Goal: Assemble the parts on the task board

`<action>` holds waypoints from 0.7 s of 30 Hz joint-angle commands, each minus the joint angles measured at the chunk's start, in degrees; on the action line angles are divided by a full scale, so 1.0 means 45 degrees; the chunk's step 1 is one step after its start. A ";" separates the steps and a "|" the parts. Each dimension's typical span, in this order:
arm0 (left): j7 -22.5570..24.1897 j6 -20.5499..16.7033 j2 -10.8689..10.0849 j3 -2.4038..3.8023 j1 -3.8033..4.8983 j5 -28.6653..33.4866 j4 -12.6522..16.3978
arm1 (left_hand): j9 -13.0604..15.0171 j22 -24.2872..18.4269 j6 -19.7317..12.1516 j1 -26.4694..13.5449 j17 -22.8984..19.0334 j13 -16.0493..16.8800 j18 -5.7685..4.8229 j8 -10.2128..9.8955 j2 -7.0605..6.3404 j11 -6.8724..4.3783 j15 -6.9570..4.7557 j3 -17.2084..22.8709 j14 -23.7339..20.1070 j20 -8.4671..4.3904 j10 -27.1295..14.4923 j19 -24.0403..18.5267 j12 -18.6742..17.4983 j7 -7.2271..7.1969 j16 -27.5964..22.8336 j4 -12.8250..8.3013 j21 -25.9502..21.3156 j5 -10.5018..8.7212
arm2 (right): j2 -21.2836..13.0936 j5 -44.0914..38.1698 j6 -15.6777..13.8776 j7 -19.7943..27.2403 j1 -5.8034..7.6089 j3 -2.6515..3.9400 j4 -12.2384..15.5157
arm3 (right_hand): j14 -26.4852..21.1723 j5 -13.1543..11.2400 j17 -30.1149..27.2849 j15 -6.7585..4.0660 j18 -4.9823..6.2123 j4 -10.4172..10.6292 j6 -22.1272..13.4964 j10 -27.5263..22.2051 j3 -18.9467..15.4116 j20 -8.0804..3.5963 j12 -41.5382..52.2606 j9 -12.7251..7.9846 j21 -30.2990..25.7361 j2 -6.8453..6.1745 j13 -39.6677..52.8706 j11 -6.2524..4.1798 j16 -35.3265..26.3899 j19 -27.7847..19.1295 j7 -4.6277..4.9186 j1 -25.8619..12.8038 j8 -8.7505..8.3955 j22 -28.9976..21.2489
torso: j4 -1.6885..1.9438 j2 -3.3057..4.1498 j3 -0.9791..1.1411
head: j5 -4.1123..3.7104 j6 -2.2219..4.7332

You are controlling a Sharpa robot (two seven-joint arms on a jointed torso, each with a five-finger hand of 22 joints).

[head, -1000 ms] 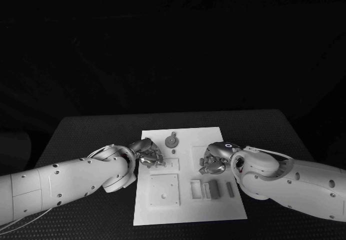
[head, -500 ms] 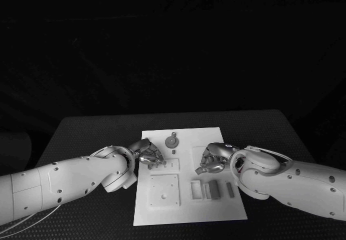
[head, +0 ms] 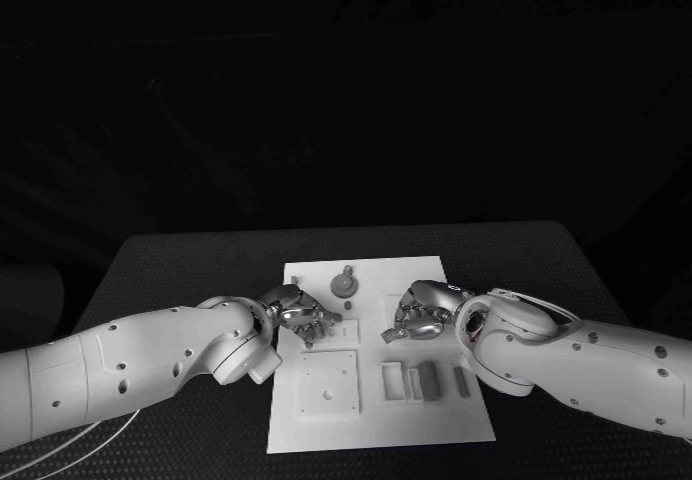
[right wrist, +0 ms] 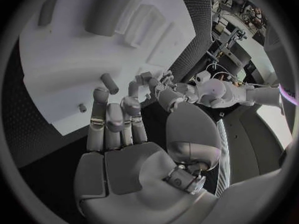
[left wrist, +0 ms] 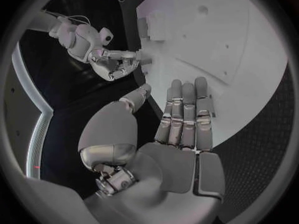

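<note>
The white task board (head: 433, 272) lies in the middle of the black table. A grey round part with a tab (head: 343, 283) sits near its far edge. Grey bar parts (head: 427, 379) stand in slots at the near right, next to a raised square plate (head: 329, 380). My left hand (head: 300, 318) hovers over the board's left edge, and the left wrist view shows its fingers (left wrist: 184, 115) stretched out with nothing in them. My right hand (head: 411, 318) is over the board's middle right; its fingers (right wrist: 112, 122) are apart and empty above a small grey cylinder (right wrist: 109, 83) and a tiny peg (right wrist: 82, 107).
Black table (head: 173, 270) surrounds the board on all sides. Both white forearms (head: 130, 365) lie low across the table's near corners. A large grey block (right wrist: 112, 10) stands on the board (right wrist: 62, 50) nearer than the right hand.
The right hand has drifted a little toward the board's far side and centre. The left hand has shifted slightly inward over the board's left edge. No part has moved.
</note>
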 commanded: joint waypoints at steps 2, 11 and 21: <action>0.0261 0.1023 0.0088 0.0008 0.0017 0.1585 0.0029 | -0.0042 0.0033 -0.0020 -0.0503 0.0015 0.0028 0.0202 -0.0030 0.0206 0.0014 -0.0003 -0.0109 -0.0140 0.0078 -0.0093 -0.0051 -0.0070 -0.0004 -0.0031 0.0279 -0.0097 -0.0056 | 0.0089 0.0057 -0.0279 0.0296 -0.0004 0.0014 0.0036 | -0.0070 0.0076 -0.0012 -0.0054 0.0186 0.0014 -0.0049 0.0017 0.0054 -0.0007 -0.0049 0.0014 -0.0037 0.0040 -0.0013 0.0013 -0.0061 0.0059 0.0066 0.0078 0.0068 0.0175 | -0.0007 0.0003 0.0004 | 0.0034 0.0023; 0.0487 0.1366 0.0224 0.0008 0.0022 0.2080 0.0098 | -0.0159 0.0116 -0.0038 -0.1761 0.0028 0.0045 0.0234 -0.0045 0.0877 0.0019 0.0022 -0.0483 -0.0276 0.0102 -0.0202 -0.0185 -0.0092 -0.0005 -0.0023 0.0915 -0.0218 -0.0056 | 0.0225 0.0044 -0.0301 0.0355 -0.0004 0.0103 0.0051 | -0.0072 0.0078 -0.0013 -0.0068 0.0186 0.0013 -0.0056 0.0008 0.0065 -0.0009 -0.0053 0.0012 -0.0042 0.0048 -0.0013 0.0014 -0.0065 0.0066 0.0067 0.0095 0.0064 0.0174 | -0.0005 0.0005 -0.0003 | 0.0049 0.0047; 0.0580 0.1418 0.0404 0.0010 0.0030 0.2514 0.0155 | -0.0232 0.0169 -0.0162 -0.1938 0.0032 0.0054 0.0248 -0.0112 0.0992 0.0053 0.0039 -0.0504 -0.0345 0.0119 -0.0268 -0.0244 -0.0105 0.0037 -0.0022 0.0849 -0.0263 -0.0055 | 0.0369 0.0013 -0.0324 0.0395 -0.0004 0.0139 0.0044 | -0.0075 0.0078 -0.0014 -0.0086 0.0186 0.0009 -0.0067 -0.0004 0.0076 -0.0011 -0.0057 0.0010 -0.0050 0.0057 -0.0012 0.0015 -0.0072 0.0072 0.0069 0.0114 0.0058 0.0172 | -0.0010 0.0002 -0.0001 | 0.0062 0.0049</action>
